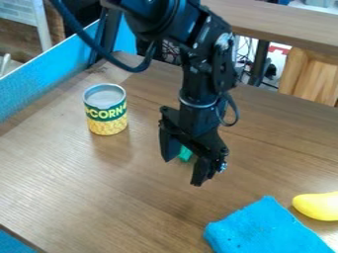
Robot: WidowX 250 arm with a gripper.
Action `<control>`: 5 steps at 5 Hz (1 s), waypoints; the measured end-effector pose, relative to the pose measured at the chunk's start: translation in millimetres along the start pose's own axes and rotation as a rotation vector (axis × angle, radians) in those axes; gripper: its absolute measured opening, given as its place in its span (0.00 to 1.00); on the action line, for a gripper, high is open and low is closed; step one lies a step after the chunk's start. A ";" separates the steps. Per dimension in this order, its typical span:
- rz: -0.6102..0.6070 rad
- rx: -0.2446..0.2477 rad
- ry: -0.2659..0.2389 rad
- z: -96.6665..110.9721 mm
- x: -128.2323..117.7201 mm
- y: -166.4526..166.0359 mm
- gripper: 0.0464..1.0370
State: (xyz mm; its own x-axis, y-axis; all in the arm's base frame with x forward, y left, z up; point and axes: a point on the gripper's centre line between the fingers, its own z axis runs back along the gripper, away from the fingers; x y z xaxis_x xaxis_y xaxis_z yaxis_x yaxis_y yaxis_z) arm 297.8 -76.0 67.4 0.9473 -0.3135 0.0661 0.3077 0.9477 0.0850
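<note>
Camera view is showing the gripper (182, 172) hanging with jaws apart, a green object (186, 153) lying between or just behind them on the wooden table (99, 188); centring both fingers around it would probably be favouring a balanced grip.

1 yellow word, "CORN", on the can (106, 109)

Brown wood-grain table (72, 188) w/ soft sheen; bright blue upright panel (46, 84) along L edge. Behind, top R: 2nd brown wood tabletop (284, 22), black metal leg (260, 62), tangled thin cables (245, 49), pale wood furniture pc (314, 76). Top L: light grey brick-pattern surface (20, 11)
</note>
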 end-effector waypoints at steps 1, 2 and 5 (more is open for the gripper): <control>0.060 0.075 -0.094 2.3 1.4 10.7 0.96; 0.034 0.153 -0.165 -3.5 4.4 11.9 0.96; 0.067 0.181 -0.228 -11.5 31.2 30.6 0.96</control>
State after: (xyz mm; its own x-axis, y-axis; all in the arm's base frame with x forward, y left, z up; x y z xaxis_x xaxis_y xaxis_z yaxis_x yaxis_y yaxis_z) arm 337.9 -56.1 60.7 0.9140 -0.2756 0.2976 0.2048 0.9469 0.2477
